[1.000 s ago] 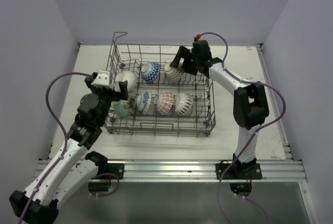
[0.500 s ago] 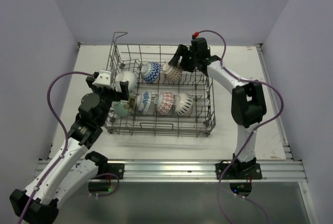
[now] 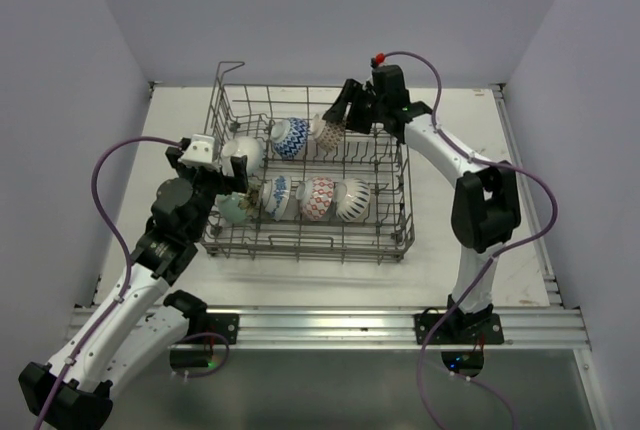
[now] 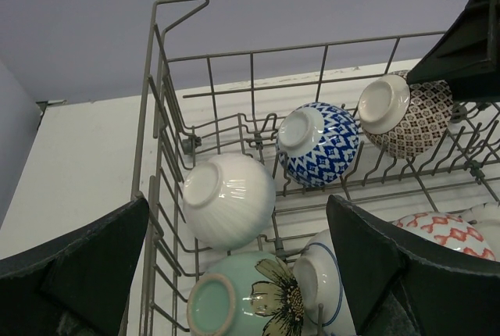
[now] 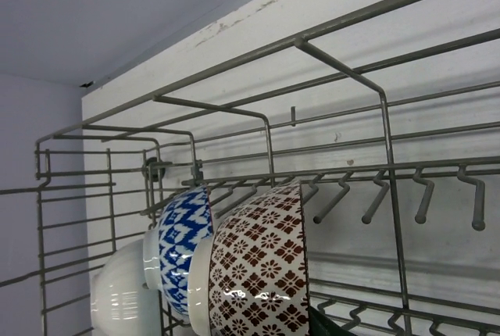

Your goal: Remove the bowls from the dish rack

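The dish rack (image 3: 408, 212) stands in the middle of the table (image 3: 470, 260), with seven bowls on edge between its tines. In the back row, from the left, are a white ribbed bowl (image 4: 228, 199), a blue-patterned bowl (image 4: 322, 142) and a brown-patterned bowl (image 4: 406, 113). In the front row, the pale green flowered bowl (image 4: 242, 297) is cut off by the bottom of the left wrist view. The blue-rimmed white bowl (image 4: 320, 281) is partly hidden by a finger, and only a slice of the red-patterned bowl (image 4: 437, 230) shows. The last white bowl (image 3: 353, 200) shows clearly only from above.

The left tool (image 4: 238, 211) hangs over the rack's left end with its fingers spread wide. The right tool (image 3: 343, 116) is at the brown-patterned bowl, at the rack's far side. Its own view shows only a dark sliver of one finger (image 5: 328, 327) beside the bowl's rim. Whether it pinches the bowl I cannot tell.
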Robot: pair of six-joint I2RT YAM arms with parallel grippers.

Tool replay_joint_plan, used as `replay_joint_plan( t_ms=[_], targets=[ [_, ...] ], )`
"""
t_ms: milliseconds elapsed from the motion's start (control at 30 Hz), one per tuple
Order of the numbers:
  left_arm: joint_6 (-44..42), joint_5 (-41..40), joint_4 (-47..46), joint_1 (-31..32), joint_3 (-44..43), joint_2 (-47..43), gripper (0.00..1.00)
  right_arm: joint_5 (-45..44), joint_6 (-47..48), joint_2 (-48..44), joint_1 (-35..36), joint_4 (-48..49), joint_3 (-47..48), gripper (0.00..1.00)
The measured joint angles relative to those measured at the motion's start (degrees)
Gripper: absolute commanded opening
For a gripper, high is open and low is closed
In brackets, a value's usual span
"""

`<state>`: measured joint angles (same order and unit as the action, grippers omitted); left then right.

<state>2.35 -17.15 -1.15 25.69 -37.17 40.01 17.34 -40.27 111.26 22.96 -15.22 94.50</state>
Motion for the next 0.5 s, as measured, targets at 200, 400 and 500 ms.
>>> replay_joint_plan(
  t_ms=[200,400,500],
  targets=[
    [0.0,0.0,0.0,0.0,0.0,0.0,1.00,3.1,-2.3,-1.8,0.0,3.6,-1.7,0.22],
    [0.0,0.0,0.0,0.0,0.0,0.0,1.00,8.5,-4.7,-2.3,1.5,11.5,-4.6,0.13],
    [0.0,0.0,0.0,0.0,0.0,0.1,1.00,9.6,-5.6,-2.6,1.9,14.3,-6.6,0.07]
  ],
)
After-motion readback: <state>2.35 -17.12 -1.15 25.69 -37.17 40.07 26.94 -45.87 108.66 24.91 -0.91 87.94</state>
